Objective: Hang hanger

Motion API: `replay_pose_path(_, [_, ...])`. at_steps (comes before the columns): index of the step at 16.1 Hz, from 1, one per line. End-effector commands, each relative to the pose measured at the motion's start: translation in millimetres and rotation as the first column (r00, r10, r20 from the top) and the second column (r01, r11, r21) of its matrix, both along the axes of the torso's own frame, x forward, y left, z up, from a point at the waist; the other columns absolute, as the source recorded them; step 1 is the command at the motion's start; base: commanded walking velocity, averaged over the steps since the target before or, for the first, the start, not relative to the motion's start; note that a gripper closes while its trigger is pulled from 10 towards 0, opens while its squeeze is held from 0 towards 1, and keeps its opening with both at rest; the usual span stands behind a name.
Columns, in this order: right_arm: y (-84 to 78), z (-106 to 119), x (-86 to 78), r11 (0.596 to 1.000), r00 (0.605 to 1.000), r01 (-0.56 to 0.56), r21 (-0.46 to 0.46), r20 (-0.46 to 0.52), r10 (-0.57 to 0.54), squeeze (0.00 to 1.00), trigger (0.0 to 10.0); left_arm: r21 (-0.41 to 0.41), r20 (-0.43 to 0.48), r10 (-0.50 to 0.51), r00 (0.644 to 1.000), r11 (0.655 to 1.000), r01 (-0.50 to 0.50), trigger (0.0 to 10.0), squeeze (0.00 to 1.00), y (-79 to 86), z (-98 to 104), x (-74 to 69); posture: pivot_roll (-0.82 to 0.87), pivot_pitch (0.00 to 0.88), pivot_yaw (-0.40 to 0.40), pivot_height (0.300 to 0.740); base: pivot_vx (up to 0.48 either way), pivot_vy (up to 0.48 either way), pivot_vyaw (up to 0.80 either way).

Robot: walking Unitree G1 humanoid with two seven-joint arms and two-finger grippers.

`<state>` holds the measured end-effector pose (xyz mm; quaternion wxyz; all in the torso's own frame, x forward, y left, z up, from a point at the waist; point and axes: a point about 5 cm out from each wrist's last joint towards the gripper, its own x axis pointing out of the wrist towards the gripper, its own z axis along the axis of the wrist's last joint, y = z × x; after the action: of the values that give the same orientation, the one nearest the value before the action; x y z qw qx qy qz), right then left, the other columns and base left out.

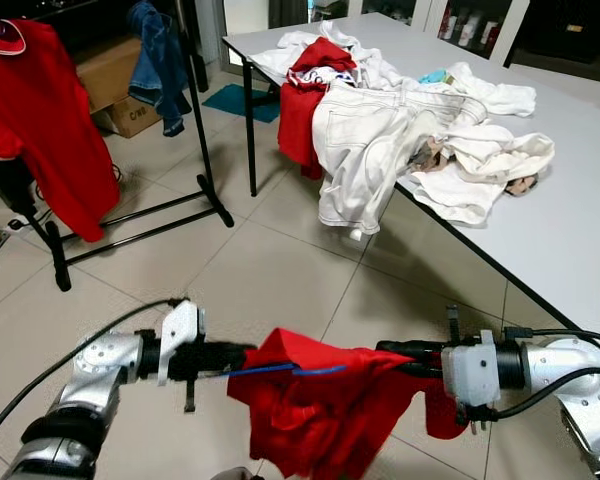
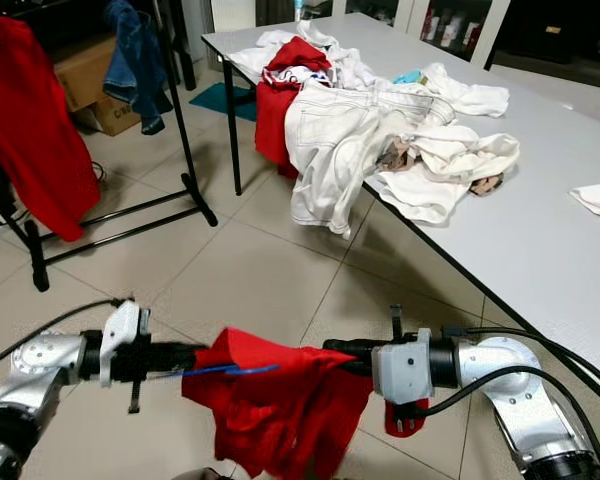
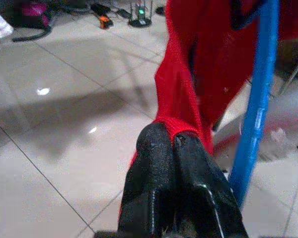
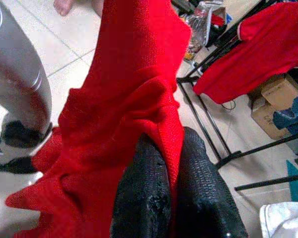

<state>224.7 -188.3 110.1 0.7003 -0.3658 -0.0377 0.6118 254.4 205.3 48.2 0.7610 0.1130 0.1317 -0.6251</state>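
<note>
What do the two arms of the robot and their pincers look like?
Both arms are silver metal with rounded joints. The left pincer and the right pincer each have two long black fingers with a grainy surface. A pale grey block sits at each wrist, and black cables run along both arms.

You had a grey table point(image 1: 580, 230) on your right, heaped with laundry — white trousers point(image 1: 365, 150) draped over its edge, a red top point(image 1: 305, 110) hanging beside them, and pale shirts point(image 1: 480, 160) behind. A denim garment point(image 1: 160, 60) hung from the black rack point(image 1: 205, 150), with cardboard boxes point(image 1: 110, 85) beyond on the tiled floor point(image 1: 270, 270).
</note>
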Motion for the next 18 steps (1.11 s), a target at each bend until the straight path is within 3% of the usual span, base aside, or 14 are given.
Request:
replay_pose_path(1, [-2.2, 5, 5.0, 0.999, 0.997, -0.008, -0.034, 0.071, 0.010, 0.00, 0.0, 0.047, 0.012, -0.045, 0.999, 0.998, 0.044, 0.0, 0.00, 1.7, 0, -2.8, -0.04, 0.000, -0.007, 0.740, 0.000, 0.000, 0.00])
replay_pose_path(4, [-3.0, 4, 11.8, 0.995, 0.987, 0.001, -0.099, 0.159, 0.015, 0.00, 0.0, 0.089, 0.011, -0.076, 0.997, 0.993, 0.075, 0.0, 0.00, 2.2, -3, -6.1, -0.04, 0.000, -0.008, 0.740, 0.000, 0.000, 0.00])
replay_pose_path(7, [0.0, -3, 20.0, 0.985, 0.976, 0.031, -0.172, 0.217, 0.007, 0.00, 0.0, 0.053, 0.044, -0.112, 0.993, 0.993, 0.109, 0.0, 0.00, -10.0, 5, -1.9, -0.04, 0.000, -0.007, 0.740, 0.000, 0.000, 0.00])
replay_pose_path(13, [8.4, -12, 27.0, 0.981, 0.965, 0.063, -0.182, 0.260, -0.014, 0.00, 0.0, -0.004, 0.107, -0.165, 0.980, 0.986, 0.167, 0.0, 0.00, -25.2, 24, 7.2, -0.04, 0.000, -0.004, 0.740, 0.000, 0.000, 0.00])
replay_pose_path(18, [18.5, -24, 31.3, 0.979, 0.972, 0.111, -0.168, 0.226, -0.071, 0.00, 0.0, -0.062, 0.089, -0.192, 0.977, 0.978, 0.198, 0.0, 0.00, -40.0, 24, 2.2, -0.04, 0.000, -0.005, 0.740, 0.000, 0.000, 0.00])
